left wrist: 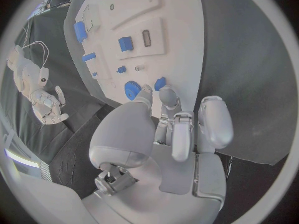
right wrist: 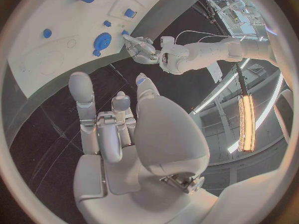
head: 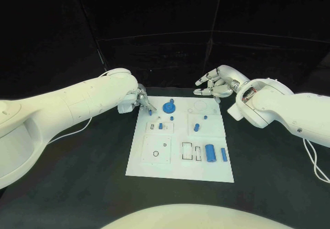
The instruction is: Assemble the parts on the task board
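The white task board [head: 180, 164] lies in the middle of the table with several blue parts on it. A blue gear [head: 169, 106] sits near its far edge, and a blue block [head: 210, 152] and a cylinder [head: 223, 154] lie at its near right. My left hand [head: 143, 102] is at the board's far left corner. Its fingertips [left wrist: 167, 93] are close together at a small blue part [left wrist: 160, 83] beside the gear [left wrist: 132, 89]; I cannot tell whether they pinch it. My right hand [head: 214, 83] hovers past the far right corner, its fingers [right wrist: 81, 87] apart and holding nothing.
Small blue pegs [head: 197, 127] stand in the board's middle rows, and round holes [head: 157, 150] mark its near left. Dark table surface [head: 76, 181] surrounds the board on all sides. A thin cable [head: 313, 157] hangs by my right arm.
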Robot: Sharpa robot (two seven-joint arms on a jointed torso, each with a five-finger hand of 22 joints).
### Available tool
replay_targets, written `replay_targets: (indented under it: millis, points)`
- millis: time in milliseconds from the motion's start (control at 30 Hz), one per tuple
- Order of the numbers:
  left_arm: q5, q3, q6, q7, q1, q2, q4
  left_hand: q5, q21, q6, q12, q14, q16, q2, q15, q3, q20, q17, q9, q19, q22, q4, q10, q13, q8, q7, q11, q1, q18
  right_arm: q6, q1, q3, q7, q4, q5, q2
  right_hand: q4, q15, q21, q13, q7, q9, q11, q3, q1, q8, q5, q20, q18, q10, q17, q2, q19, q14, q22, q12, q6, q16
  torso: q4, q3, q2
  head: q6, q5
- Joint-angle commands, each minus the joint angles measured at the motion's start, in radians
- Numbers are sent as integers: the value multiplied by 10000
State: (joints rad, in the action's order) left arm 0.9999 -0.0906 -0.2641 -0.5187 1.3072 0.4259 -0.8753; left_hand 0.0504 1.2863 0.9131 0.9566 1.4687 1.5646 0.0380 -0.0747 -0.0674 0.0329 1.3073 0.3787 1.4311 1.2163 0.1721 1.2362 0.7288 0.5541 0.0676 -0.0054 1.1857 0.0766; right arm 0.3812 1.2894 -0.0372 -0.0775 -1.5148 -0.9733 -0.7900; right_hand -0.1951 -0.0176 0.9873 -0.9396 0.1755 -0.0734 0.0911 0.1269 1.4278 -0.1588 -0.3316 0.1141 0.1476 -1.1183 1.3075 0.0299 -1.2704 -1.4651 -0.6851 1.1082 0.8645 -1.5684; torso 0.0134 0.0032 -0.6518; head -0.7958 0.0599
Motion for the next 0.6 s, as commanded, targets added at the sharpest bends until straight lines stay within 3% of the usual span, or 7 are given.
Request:
replay_targets:
  millis: [33,600]
  points:
    - [95,5,-149,-104,15,-17,9,-30,56,59,51,1020,62,32,38,16,37,2635,-16,60,5,-74,-59,-13,-22,15,-14,123,27,21,16,6,96,-5,13,11,-33,35,-38,-2,1,5,-20,27,108,-58,3,-16,85,58,2633,3,-54,-1057,9,35,-62,-24,-8,-4,-4,-22,-8]
    - [372,6,-220,-136,12,-89,61,-28,101,106,109,1020,62,189,31,126,33,2635,-50,86,78,-277,-18,44,-22,3,-27,418,14,-19,16,6,120,5,13,33,-44,35,-44,2,2,5,-19,33,112,-61,-7,-16,85,58,2633,-10,-59,-1057,14,41,-65,-24,-4,-2,1,-57,-27]
